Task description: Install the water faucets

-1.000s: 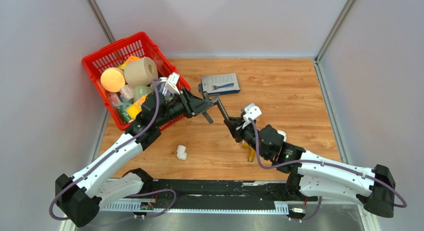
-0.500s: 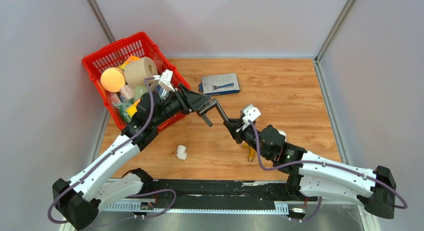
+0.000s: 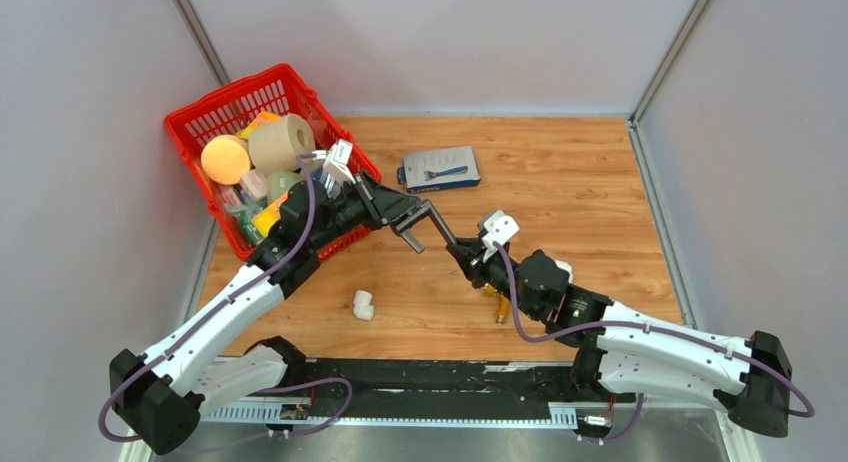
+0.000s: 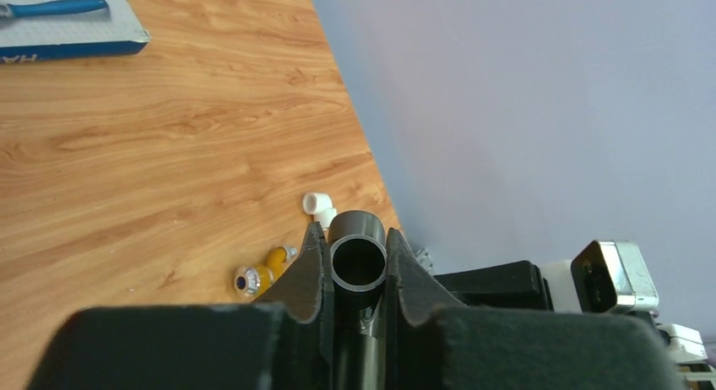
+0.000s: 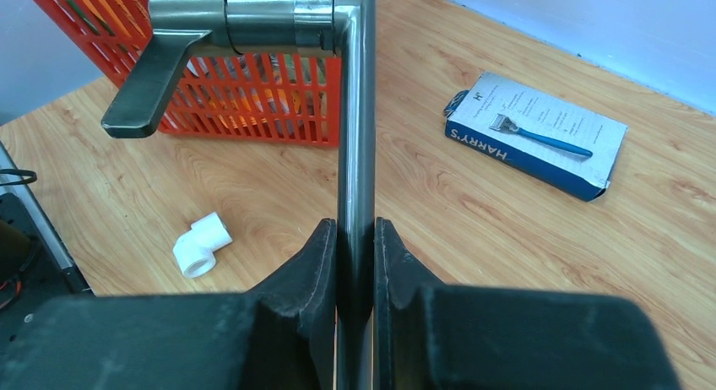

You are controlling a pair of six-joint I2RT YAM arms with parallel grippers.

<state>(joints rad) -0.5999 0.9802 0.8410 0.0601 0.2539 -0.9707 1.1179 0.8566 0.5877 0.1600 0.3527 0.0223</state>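
The water faucet (image 3: pixel 438 223), a dark grey metal L-shaped tube, hangs in the air between both arms, above the wooden table. My left gripper (image 3: pixel 413 218) is shut on its thick head end, whose open round mouth (image 4: pixel 358 263) sits between the fingers. My right gripper (image 3: pixel 463 252) is shut on the long thin stem (image 5: pixel 355 137). In the right wrist view the stem rises to the bend, where the flat lever handle (image 5: pixel 152 78) points down to the left.
A red basket (image 3: pixel 200 112) full of household items stands at the back left. A blue razor box (image 3: pixel 440 168) lies behind the faucet. A white elbow fitting (image 3: pixel 362 304) and a yellow valve fitting (image 3: pixel 498 304) lie on the wood near the arms.
The left wrist has shifted slightly at the faucet's head, and its jaws have closed on it. The right arm has hardly moved.
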